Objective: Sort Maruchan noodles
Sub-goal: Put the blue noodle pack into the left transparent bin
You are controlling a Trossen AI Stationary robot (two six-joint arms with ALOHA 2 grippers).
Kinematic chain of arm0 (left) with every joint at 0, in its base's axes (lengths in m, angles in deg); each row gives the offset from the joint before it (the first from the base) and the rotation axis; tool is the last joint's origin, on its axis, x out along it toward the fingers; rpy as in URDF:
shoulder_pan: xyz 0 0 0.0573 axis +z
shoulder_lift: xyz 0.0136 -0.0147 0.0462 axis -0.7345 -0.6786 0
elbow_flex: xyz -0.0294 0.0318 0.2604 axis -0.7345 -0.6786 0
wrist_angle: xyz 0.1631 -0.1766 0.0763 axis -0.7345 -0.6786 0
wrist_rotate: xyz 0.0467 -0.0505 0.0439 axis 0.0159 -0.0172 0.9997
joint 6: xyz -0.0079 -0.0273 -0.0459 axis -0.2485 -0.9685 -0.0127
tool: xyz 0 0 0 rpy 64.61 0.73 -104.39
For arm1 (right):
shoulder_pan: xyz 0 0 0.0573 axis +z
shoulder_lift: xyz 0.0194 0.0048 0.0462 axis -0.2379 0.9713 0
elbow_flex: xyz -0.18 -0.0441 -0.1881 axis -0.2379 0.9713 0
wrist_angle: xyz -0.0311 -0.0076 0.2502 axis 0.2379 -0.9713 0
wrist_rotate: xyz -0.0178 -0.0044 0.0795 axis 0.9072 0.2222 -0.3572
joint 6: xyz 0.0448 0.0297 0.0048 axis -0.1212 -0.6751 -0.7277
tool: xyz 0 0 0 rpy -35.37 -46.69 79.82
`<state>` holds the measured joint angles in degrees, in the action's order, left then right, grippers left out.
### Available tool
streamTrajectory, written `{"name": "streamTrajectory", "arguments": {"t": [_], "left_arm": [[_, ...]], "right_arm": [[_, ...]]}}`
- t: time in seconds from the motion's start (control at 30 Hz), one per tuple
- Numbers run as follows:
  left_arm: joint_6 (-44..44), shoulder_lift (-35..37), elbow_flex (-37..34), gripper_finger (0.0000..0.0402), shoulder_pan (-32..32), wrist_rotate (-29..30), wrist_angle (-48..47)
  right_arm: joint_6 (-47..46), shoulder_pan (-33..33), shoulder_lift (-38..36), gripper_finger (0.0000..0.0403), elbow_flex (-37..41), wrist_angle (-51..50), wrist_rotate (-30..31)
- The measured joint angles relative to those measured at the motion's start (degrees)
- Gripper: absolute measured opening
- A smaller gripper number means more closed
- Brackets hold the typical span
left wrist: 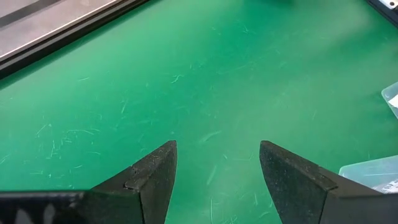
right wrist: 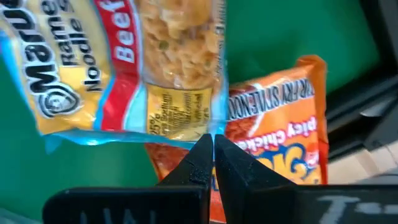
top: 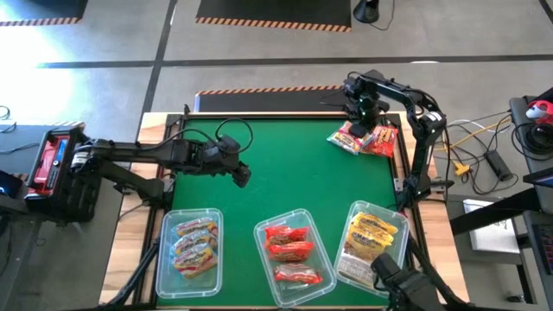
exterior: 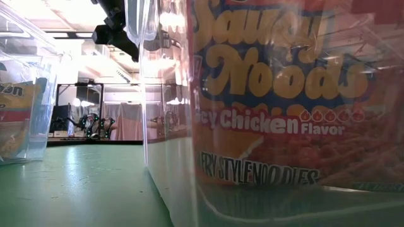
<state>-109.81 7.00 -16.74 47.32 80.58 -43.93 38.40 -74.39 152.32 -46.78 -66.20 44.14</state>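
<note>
Nearest the lens: clear bin (exterior: 265, 157) pressed close, a spicy chicken packet (exterior: 278, 82) showing through its wall.
Right jaws (right wrist: 213, 149): closed, empty, just over the edge of a yellow Beef ramen packet (right wrist: 124, 68), at the counter's far right corner, above an orange spicy chicken packet (right wrist: 280, 137).
Left jaws (left wrist: 217, 168): apart, empty, over bare green counter (left wrist: 186, 74) near the left edge.
Bins: three along the near edge; the yellow bin (top: 373, 242) sits rightmost.
Advice: nothing is gripped yet, so open the jaws and grasp the packet, then carry low to that bin.

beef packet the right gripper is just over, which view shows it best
The right wrist view: the beef packet fills it, label readable, edge beneath the shut, empty right gripper. The high view shows it small at the table's far right corner. Low and left wrist views miss it.
</note>
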Motion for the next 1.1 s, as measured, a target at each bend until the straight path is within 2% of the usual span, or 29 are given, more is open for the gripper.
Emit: {"name": "streamTrajectory", "arguments": {"t": [0.1,0.23,0.6,0.73,0.9,1.1], "left_arm": [[0.0,0.0,0.0,0.0213,0.0,0.0,0.0],[-0.3,0.0,0.0,0.0213,-0.1,0.0,0.0],[-0.4,0.0,0.0,0.0213,-0.1,0.0,-0.2],[-0.2,0.0,0.0,0.0213,-0.1,0.0,-0.2],[0.5,0.0,0.0,0.0213,0.0,1.6,-0.2],[0.5,0.0,0.0,0.0213,0.1,1.8,-0.2]], "right_arm": [[0.2,0.1,0.0,0.0008,0.0,0.0,2.4],[-5.1,-0.5,-0.4,0.0008,0.0,-0.5,11.7],[-7.8,-0.9,-1.9,0.0008,0.0,-0.1,11.7],[-6.3,-0.6,-3.5,0.0008,0.1,-0.3,8.8],[-3.4,-0.4,-5.8,0.0008,0.4,0.2,-5.3],[-13.0,1.1,-5.8,0.0008,2.8,1.9,-5.6]]}}
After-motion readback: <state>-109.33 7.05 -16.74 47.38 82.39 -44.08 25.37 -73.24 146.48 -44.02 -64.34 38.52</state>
